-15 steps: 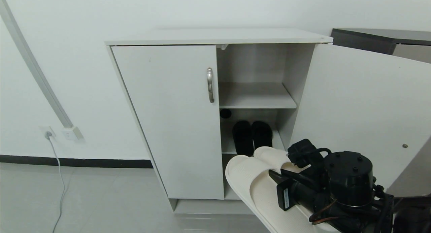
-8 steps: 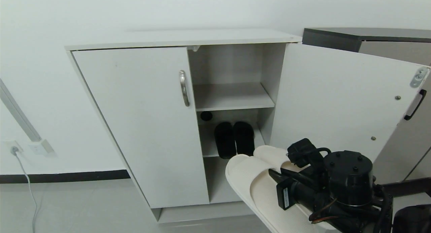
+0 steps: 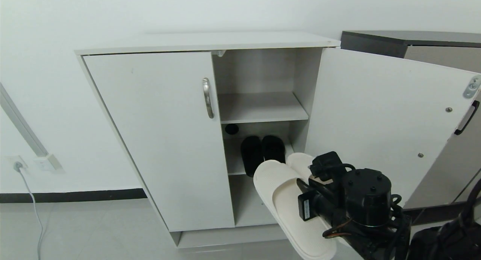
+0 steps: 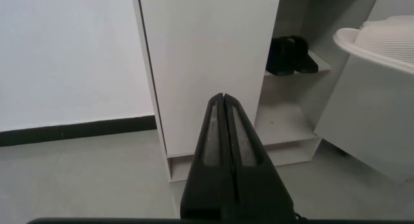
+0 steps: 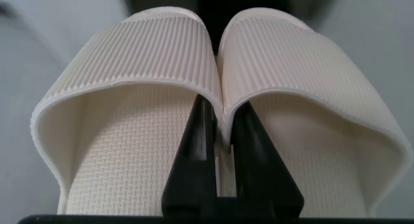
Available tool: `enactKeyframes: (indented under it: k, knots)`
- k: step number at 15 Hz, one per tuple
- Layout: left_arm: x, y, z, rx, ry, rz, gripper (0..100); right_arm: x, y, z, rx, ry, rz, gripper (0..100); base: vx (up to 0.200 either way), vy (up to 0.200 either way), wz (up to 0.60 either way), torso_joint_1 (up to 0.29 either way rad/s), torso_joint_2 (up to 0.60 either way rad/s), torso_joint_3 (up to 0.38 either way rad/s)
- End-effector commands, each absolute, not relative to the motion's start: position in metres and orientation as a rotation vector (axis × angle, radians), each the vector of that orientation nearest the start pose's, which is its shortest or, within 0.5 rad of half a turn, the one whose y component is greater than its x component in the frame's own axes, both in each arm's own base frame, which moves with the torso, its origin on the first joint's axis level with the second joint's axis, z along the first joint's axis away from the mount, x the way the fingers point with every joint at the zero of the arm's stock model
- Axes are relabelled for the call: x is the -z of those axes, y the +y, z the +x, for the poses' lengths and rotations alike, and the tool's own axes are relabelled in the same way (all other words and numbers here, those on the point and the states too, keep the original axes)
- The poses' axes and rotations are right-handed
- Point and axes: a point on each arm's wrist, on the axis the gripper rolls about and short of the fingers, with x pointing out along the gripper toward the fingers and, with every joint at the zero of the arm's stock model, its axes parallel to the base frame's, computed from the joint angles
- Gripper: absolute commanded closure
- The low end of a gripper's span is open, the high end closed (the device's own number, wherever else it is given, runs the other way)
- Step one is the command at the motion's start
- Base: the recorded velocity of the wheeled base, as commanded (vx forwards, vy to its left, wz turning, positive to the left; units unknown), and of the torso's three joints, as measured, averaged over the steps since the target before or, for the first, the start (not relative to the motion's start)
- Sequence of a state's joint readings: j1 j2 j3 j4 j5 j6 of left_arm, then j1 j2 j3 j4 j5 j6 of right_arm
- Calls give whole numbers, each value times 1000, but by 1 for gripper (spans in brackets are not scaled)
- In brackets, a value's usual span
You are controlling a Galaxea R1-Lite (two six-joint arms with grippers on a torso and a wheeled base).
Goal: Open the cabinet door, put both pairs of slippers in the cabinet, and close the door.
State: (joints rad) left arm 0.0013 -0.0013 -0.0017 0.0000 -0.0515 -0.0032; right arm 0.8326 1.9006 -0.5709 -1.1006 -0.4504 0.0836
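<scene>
- The right gripper (image 5: 222,123) is clamped on the pair of white slippers (image 3: 285,192). Its two black fingers (image 5: 200,133) pinch the adjoining inner edges, so the slippers sit side by side, soles down, with one strap on either side of the fingers.
- The right arm (image 3: 366,200) reaches forward from low on the right side, with the wrist about level. The slippers stick out ahead of it, toes towards the cabinet.
- The white pair hangs in the air in front of the open right half and close to the inner face of the open right door (image 3: 375,113). In the head view the toes overlap the front edge of the middle shelf (image 3: 235,166).
- The left gripper (image 4: 223,104) has its fingers pressed flat together with nothing between them. It is held low over the grey floor (image 4: 84,179), pointing at the foot of the closed left door (image 3: 158,139).
- The cabinet (image 3: 203,40) has its right door swung wide, and the left door carries a metal handle (image 3: 207,97).
- Inside, the bottom compartment (image 3: 250,207) and the upper shelf (image 3: 259,108) show bare board.
- The pair of black slippers (image 3: 262,153) lies side by side on the middle shelf, with a small dark round thing (image 3: 231,129) behind them at the back.
- Beyond stand the white wall, a socket (image 3: 17,165) with a cable, and a dark-topped unit (image 3: 413,38) on the right.
</scene>
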Motion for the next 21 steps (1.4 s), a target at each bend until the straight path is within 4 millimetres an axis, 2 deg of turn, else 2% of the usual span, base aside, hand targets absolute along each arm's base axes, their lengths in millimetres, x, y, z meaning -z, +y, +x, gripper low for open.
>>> enactKeyframes:
  k: [1,3,5,6,10,12,17,19,21]
  knots:
    - [-76,-1,-23,51,-1,-3,100,-96,243,217,-364,218,-76,100,0,0,0,0,0,0]
    - [-76,-1,-23,51,-1,-3,100,-96,253,216,-363,259,-52,100,0,0,0,0,0,0]
    - [-76,-1,-23,51,-1,-3,100,-101,262,223,-268,327,-2,100,0,0,0,0,0,0]
    - [-76,-1,-23,51,-1,-3,100,-106,268,226,-183,361,10,100,0,0,0,0,0,0]
    - [-76,-1,-23,51,-1,-5,100,-129,281,234,-143,337,32,100,0,0,0,0,0,0]
    - [-76,-1,-23,51,-1,-5,100,-144,281,235,-118,306,-17,100,0,0,0,0,0,0]
    - [-76,-1,-23,51,-1,-3,100,-205,288,221,-178,223,7,100,0,0,0,0,0,0]
    - [-76,-1,-23,51,-3,-5,100,-218,297,229,-176,208,23,100,0,0,0,0,0,0]
    - [-76,-1,-23,51,-1,-5,100,-219,302,243,-157,202,32,100,0,0,0,0,0,0]
